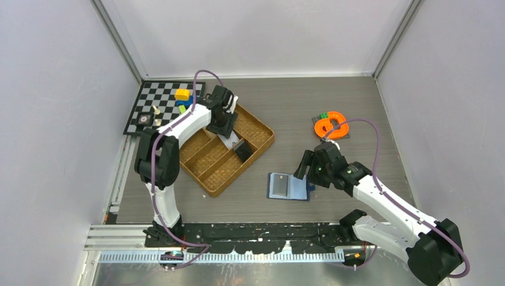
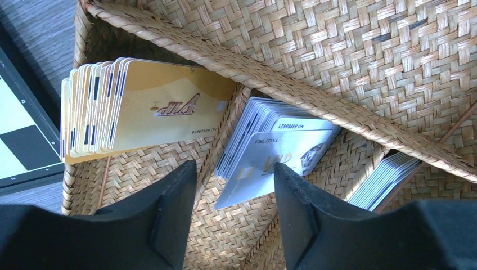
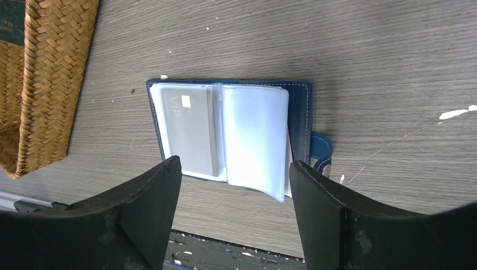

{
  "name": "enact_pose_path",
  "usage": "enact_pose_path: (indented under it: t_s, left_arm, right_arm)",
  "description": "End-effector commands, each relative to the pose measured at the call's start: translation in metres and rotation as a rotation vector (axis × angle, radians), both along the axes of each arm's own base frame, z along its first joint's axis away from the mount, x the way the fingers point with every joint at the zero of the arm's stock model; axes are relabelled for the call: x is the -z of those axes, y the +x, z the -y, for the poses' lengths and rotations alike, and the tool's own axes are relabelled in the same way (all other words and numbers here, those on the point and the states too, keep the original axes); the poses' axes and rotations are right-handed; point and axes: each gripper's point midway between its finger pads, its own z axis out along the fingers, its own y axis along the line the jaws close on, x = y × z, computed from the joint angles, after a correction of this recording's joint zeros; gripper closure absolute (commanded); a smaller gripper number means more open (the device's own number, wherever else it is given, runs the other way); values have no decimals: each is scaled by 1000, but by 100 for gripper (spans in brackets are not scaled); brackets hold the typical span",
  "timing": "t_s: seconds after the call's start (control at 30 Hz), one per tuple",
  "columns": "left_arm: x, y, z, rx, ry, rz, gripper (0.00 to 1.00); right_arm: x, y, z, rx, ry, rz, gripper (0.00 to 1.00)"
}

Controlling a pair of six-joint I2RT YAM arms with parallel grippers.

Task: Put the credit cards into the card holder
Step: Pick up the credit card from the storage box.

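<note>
Card holder (image 1: pixel 286 186) on bench (image 1: pixel 357 101), 4 o'clock of tray (image 1: pixel 259 124); card stacks (image 2: pixel 163 107) inside tray; chessboard (image 1: pixel 149 98) at tray's 10 o'clock.

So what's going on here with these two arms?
The left gripper hangs over the tray, jaws open above a stack of silver cards, with a gold stack in the next compartment. The right gripper hangs, jaws open, above the wallet, which lies open on the table with one grey card in a clear sleeve. Neither holds anything yet.
</note>
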Motion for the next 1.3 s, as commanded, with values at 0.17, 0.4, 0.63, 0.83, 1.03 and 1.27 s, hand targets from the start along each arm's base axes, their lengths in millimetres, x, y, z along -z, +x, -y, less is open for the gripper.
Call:
enact_pose_path:
  t_s: [0.17, 0.4, 0.63, 0.83, 1.03, 1.27]
  left_arm:
    - [-34, 4, -4, -3, -26, 73, 60]
    - [-46, -6, -6, 1, -43, 79, 75]
    - [-57, -29, 5, 45, -121, 29, 95]
    - [-82, -65, 24, 116, -283, -29, 100]
    - [-128, -86, 30, 155, -395, 63, 100]
    - [-170, -160, 92, 482, -746, -83, 100]
  right_arm:
    - [-9, 6, -3, 11, 32, 41, 25]
    - [-14, 6, 1, 14, 14, 48, 26]
    - [-20, 7, 1, 12, 12, 58, 26]
    - [-42, 9, -4, -51, 15, 90, 26]
    - [-89, 6, -34, -255, 136, 193, 25]
    - [-154, -2, -81, -514, 350, 319, 25]
